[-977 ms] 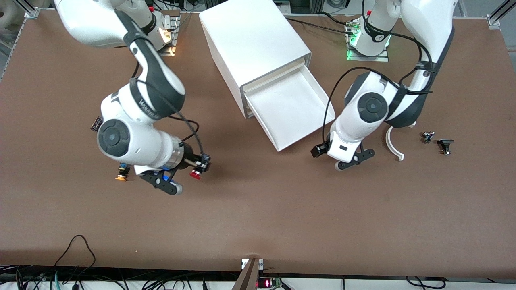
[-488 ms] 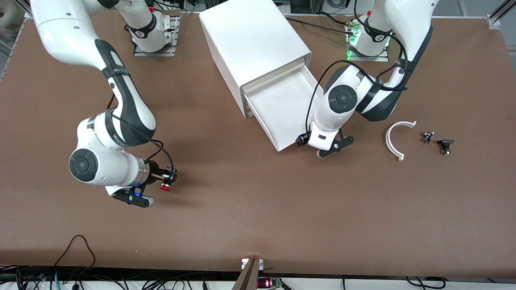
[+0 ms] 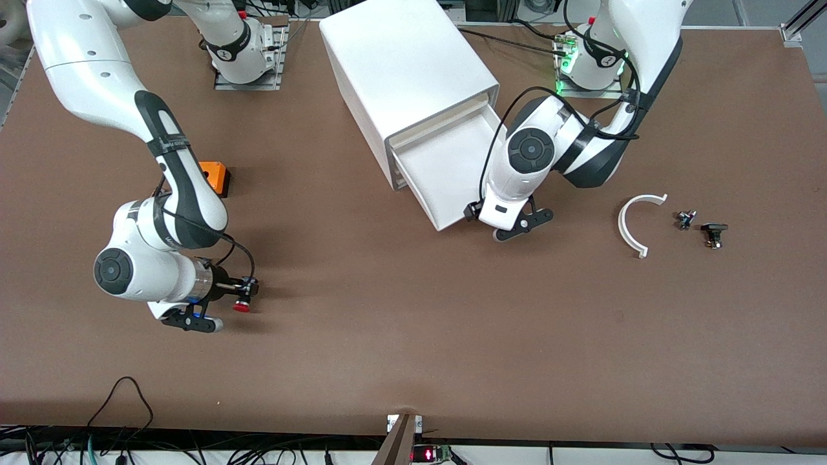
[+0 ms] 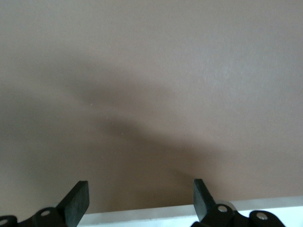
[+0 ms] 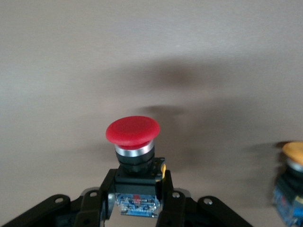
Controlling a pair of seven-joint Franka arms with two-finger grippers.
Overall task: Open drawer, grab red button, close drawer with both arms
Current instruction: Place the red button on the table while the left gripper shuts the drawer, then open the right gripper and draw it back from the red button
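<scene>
The white cabinet stands at the back of the table with its drawer pulled out, and no object shows in the tray. My left gripper is open and empty at the drawer's front edge. In the left wrist view that white edge lies between its fingers. My right gripper is shut on the red-capped button, holding it just above bare table toward the right arm's end. In the right wrist view the fingers clamp the button's black-and-blue body, red cap pointing away.
An orange cube lies by the right arm's forearm. The orange-capped button sits close beside the right gripper. A white curved piece and two small dark parts lie toward the left arm's end.
My left gripper moved to the drawer's front edge, and the drawer slid in a little. My right gripper carried the red button toward the right arm's end, uncovering the orange cube.
</scene>
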